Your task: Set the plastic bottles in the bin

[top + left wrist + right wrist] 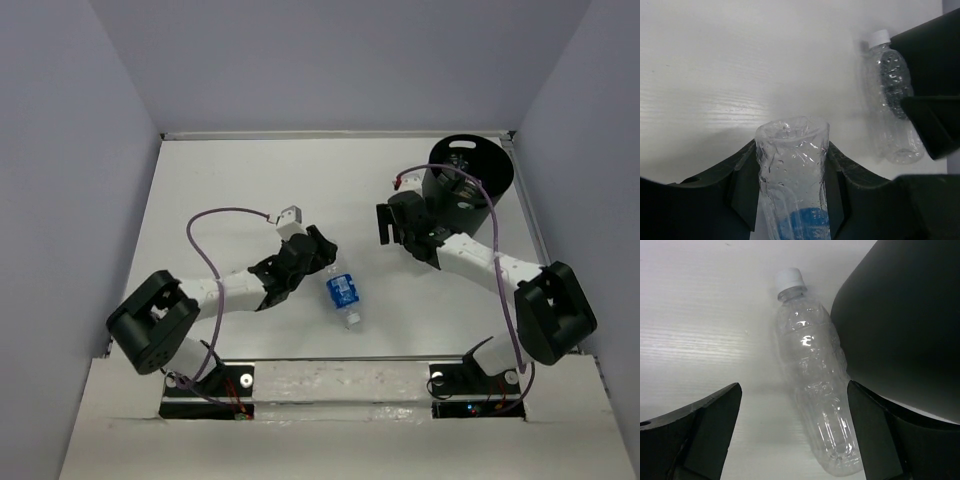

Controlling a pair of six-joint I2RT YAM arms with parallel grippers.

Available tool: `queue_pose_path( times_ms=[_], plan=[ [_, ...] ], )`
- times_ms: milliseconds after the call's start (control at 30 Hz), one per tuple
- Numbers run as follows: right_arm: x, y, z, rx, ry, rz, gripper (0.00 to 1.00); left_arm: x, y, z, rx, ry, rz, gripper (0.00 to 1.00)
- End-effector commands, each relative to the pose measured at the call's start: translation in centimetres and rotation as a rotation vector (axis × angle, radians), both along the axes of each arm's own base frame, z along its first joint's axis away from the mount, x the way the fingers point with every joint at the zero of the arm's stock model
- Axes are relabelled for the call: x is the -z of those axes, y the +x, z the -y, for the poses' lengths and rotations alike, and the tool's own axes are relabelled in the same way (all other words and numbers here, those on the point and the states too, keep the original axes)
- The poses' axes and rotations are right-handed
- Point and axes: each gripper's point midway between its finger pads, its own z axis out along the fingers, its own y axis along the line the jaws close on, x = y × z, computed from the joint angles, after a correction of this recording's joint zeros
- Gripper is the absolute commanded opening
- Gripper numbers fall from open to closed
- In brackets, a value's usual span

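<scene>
Left claw (791, 175) gripped clear blue-labelled plastic bottle (792, 140), right claw (794, 390) open; you needed lift over rim of black round bin (497, 170), two o'clock.

A clear bottle (815, 390) is seen lying on its side on the white table (705, 325), with its white cap (790, 277) pointed toward the top of the view and its base toward the lower right. The black bin (900, 325) is set just beside it on the right; contact cannot be told. The right gripper (794, 389) is held wide open, and the bottle's lower half is framed between the dark fingers (715, 425).
</scene>
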Motion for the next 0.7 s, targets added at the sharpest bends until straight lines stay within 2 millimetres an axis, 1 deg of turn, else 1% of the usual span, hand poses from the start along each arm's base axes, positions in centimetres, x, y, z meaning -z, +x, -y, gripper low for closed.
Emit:
queue_pose_path(
  times_ms=[0,33,67,133,167,200,233,267,300,333,433,467,533,567,600,633,667],
  plan=[
    [-0.5,2.3,0.9,0.044,-0.126,0.031,0.93,-4.8,-0.4,-2.3,-0.017,-0.010,0.147,0.25],
    [0.0,2.5,0.8,0.039,-0.138,0.019,0.93,-6.5,-0.8,-2.8,-0.020,-0.031,0.177,0.25],
    [1.3,2.7,0.6,0.029,-0.157,-0.010,0.93,-7.0,-1.0,-3.2,-0.019,-0.024,0.191,0.25],
    [2.0,3.2,0.1,0.013,-0.162,-0.028,0.93,-7.9,-1.3,-4.1,-0.028,-0.014,0.211,0.25],
    [2.5,3.3,0.0,0.009,-0.171,-0.040,0.93,-8.8,-1.7,-4.7,-0.032,-0.012,0.221,0.25],
    [3.7,3.4,-0.1,0.003,-0.188,-0.067,0.93,-9.2,-1.9,-5.0,-0.029,-0.002,0.232,0.25],
    [4.0,3.8,-0.4,-0.008,-0.194,-0.072,0.94,-10.0,-2.2,-5.7,-0.043,-0.003,0.245,0.25],
    [5.3,3.8,-0.6,-0.017,-0.209,-0.100,0.94,-10.3,-2.4,-6.1,-0.046,0.003,0.251,0.25],
    [5.8,4.0,-0.8,-0.028,-0.209,-0.113,0.94,-10.8,-2.5,-6.6,-0.052,0.006,0.262,0.25],
    [5.9,4.4,-1.3,-0.038,-0.204,-0.115,0.94,-11.7,-2.9,-7.1,-0.058,-0.003,0.280,0.25],
    [6.4,4.9,-1.7,-0.052,-0.221,-0.134,0.91,-13.0,-3.2,-8.0,-0.070,-0.009,0.310,0.26],
    [6.1,5.4,-2.1,-0.055,-0.211,-0.124,0.86,-13.8,-3.4,-8.5,-0.078,-0.012,0.329,0.26],
    [5.4,5.8,-2.8,-0.063,-0.177,-0.106,0.80,-14.4,-3.5,-8.8,-0.082,-0.015,0.345,0.26],
    [4.5,6.1,-3.1,-0.065,-0.155,-0.084,0.70,-14.9,-3.6,-9.1,-0.086,-0.019,0.356,0.26],
    [3.7,6.3,-3.9,-0.076,-0.130,-0.059,0.63,-15.1,-3.7,-9.1,-0.086,-0.024,0.360,0.26],
    [3.0,6.4,-4.2,-0.083,-0.111,-0.046,0.56,-15.3,-3.7,-9.2,-0.089,-0.024,0.363,0.26],
    [1.4,6.6,-4.5,-0.087,-0.083,-0.015,0.49,-15.2,-3.7,-9.2,-0.088,-0.020,0.361,0.26]
  ],
)
